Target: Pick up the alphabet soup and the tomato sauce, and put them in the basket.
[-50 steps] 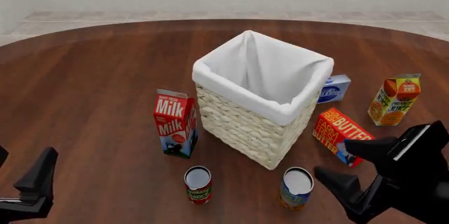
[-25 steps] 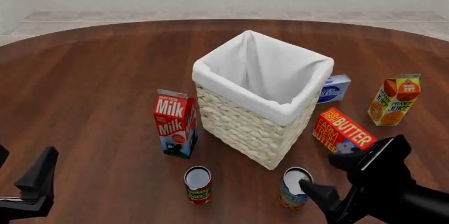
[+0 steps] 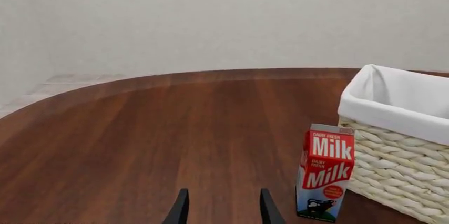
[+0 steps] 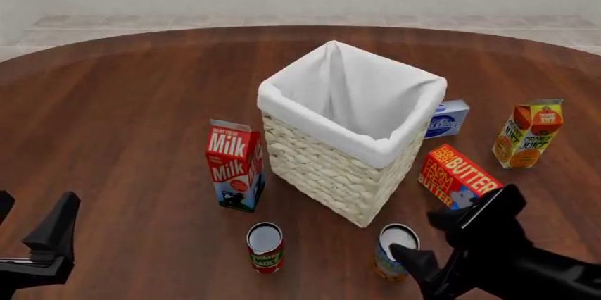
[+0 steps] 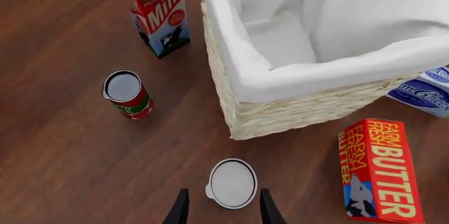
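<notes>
The alphabet soup (image 4: pixel 395 246) is a blue-and-yellow can on the table in front of the basket's near corner. In the right wrist view the alphabet soup (image 5: pixel 232 183) shows its silver top. My right gripper (image 4: pixel 428 238) is open just above it, with one finger on either side and touching nothing, as the right wrist view shows (image 5: pixel 224 192). The tomato sauce (image 4: pixel 264 247), a red-and-green can, stands upright to its left (image 5: pixel 128 93). The basket (image 4: pixel 310 113) stands mid-table with nothing in it (image 5: pixel 232 61). My left gripper (image 4: pixel 28 226) is open and empty at the near left (image 3: pixel 223 205).
A milk carton (image 4: pixel 233 166) stands left of the basket (image 3: pixel 326 171). A butter box (image 4: pixel 455 173) lies right of the alphabet soup, close to my right gripper. An orange juice carton (image 4: pixel 528 133) and a blue box (image 4: pixel 447 118) are at the right.
My right gripper has moved left and down until its open fingers straddle the alphabet soup. The left arm and all the objects have stayed put.
</notes>
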Action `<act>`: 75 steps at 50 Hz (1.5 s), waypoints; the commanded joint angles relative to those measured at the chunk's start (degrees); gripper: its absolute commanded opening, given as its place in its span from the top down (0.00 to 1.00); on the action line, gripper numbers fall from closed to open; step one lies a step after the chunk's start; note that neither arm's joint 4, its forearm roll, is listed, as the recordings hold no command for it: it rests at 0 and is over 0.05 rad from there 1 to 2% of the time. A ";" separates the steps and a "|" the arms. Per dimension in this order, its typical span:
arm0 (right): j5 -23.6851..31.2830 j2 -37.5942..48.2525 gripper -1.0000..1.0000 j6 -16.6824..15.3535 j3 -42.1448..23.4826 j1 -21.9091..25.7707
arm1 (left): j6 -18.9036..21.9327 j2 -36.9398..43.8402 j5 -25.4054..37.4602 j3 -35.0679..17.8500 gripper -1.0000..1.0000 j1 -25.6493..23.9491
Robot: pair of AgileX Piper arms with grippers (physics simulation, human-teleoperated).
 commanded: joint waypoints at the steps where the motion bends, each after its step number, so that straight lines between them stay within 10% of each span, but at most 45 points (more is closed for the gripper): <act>1: -2.84 2.95 0.00 0.47 0.90 -0.15 | -0.12 0.09 -0.02 0.01 0.00 0.02; 75: -16.53 15.34 0.00 -0.16 6.50 -2.31 | -0.58 0.71 -0.23 0.05 0.00 0.00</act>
